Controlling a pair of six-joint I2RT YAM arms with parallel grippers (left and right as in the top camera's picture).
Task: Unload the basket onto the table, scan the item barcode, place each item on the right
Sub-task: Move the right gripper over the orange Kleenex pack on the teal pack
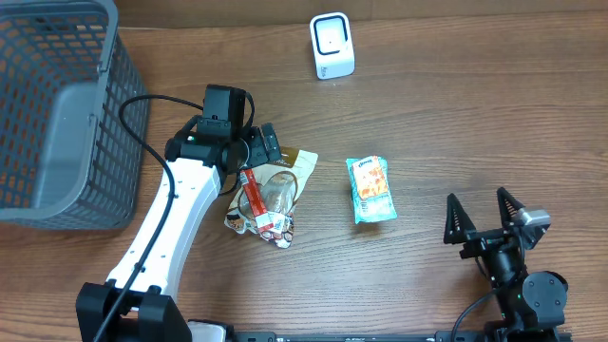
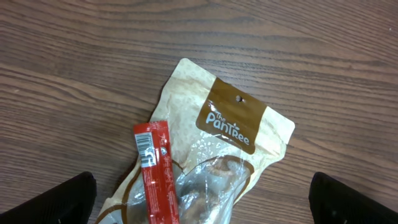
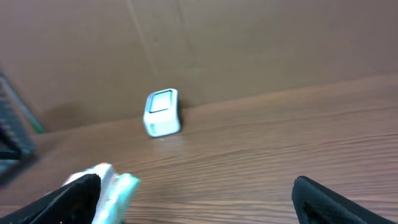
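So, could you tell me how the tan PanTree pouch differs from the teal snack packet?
The PanTree pouch is tan and brown with a clear window; the teal packet is teal with an orange picture. The pouch is larger than the packet. A red stick packet lies across the pouch, while the teal packet lies alone. Both lie flat on the wooden table.

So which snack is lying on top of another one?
The red stick; it lies across the tan pouch, while the teal bag sits alone.
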